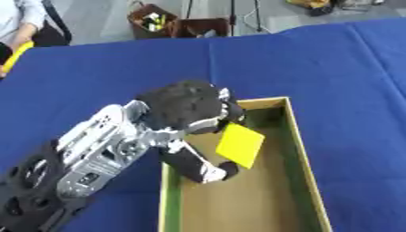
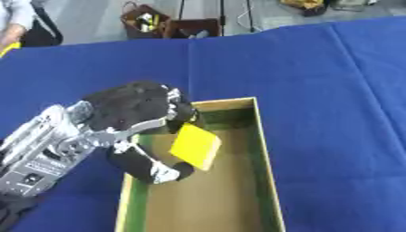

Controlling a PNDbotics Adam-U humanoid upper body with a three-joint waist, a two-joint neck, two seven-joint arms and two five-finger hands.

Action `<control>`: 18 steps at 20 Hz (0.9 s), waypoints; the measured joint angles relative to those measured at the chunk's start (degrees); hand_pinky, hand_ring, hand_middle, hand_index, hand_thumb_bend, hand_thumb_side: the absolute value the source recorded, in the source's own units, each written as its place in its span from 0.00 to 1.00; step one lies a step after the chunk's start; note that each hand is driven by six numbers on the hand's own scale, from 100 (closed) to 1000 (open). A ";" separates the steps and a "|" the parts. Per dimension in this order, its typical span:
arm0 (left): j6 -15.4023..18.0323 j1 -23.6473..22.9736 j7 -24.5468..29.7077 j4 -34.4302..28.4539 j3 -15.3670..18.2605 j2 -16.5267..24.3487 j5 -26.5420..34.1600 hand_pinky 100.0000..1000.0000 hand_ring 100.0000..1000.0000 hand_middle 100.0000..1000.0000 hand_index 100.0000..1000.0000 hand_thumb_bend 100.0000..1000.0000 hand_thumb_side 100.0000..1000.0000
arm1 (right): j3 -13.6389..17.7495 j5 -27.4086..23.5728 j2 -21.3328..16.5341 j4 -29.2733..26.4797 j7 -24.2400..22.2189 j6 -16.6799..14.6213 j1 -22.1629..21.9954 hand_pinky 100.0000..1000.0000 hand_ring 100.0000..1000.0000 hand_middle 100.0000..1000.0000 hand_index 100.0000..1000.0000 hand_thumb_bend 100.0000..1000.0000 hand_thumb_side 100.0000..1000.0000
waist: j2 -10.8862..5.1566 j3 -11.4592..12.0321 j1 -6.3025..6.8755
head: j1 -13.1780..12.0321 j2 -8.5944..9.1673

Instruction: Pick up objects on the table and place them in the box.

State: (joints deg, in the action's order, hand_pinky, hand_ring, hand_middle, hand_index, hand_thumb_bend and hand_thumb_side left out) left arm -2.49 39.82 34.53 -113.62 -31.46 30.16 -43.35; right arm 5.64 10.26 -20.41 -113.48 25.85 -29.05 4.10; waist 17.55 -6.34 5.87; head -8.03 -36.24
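The left hand (image 1: 190,115) was curled around a flat yellow block (image 1: 239,145), pinching it between thumb and fingers. Beneath the hand sat the open cardboard box (image 1: 304,163), rectangular, on the blue-clothed desk (image 1: 95,77).

Left hand (image 1: 190,118) pinching a yellow square block (image 1: 239,145), over the open cardboard box (image 1: 305,163), blue tablecloth (image 1: 333,68)
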 measured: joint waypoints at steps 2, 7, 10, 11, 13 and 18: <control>0.16 0.00 0.97 0.00 -0.86 0.00 0.00 0.26 0.42 0.31 0.47 0.00 0.28 | -0.01 0.01 0.00 0.00 -0.03 0.03 0.01 0.74 0.76 0.60 0.78 0.00 0.55 | 0.05 -0.02 0.00 | -0.02 0.00; 0.70 -0.02 4.40 0.00 -2.38 0.00 0.32 0.33 0.47 0.40 0.60 0.00 0.34 | -0.04 0.03 0.01 0.00 -0.08 0.08 0.07 0.74 0.76 0.60 0.78 0.00 0.55 | 0.13 -0.06 0.00 | -0.18 0.00; 1.51 -0.04 6.49 0.00 -2.56 0.00 0.52 0.37 0.50 0.44 0.67 0.00 0.34 | -0.06 0.03 0.01 0.00 -0.09 0.07 0.23 0.74 0.76 0.60 0.78 0.00 0.55 | 0.15 -0.05 0.00 | -0.19 -0.11; 1.82 -0.04 7.12 0.00 -2.56 0.00 0.52 0.40 0.53 0.48 0.73 0.00 0.35 | -0.06 0.03 0.01 0.00 -0.10 0.07 0.23 0.74 0.76 0.60 0.78 0.00 0.56 | 0.15 -0.04 0.00 | -0.19 -0.32; 2.60 -0.03 8.38 0.00 -2.56 0.00 0.45 0.45 0.58 0.54 0.81 0.00 0.36 | -0.07 0.03 0.01 0.00 -0.11 0.06 0.24 0.74 0.76 0.60 0.78 0.00 0.56 | 0.16 -0.01 0.00 | -0.19 -0.53; 5.10 0.00 11.90 0.00 -2.56 0.00 -0.57 0.53 0.69 0.67 0.89 0.03 0.42 | -0.25 0.03 0.02 0.00 -0.14 0.07 0.25 0.74 0.76 0.60 0.78 0.00 0.56 | 0.18 0.00 -0.01 | -0.33 -1.30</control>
State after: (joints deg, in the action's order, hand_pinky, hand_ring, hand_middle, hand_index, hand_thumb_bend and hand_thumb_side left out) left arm 2.61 39.82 46.43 -113.62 -34.02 30.17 -43.92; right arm 5.39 10.28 -20.39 -113.48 25.71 -28.99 4.34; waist 17.72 -6.34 5.85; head -8.36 -37.54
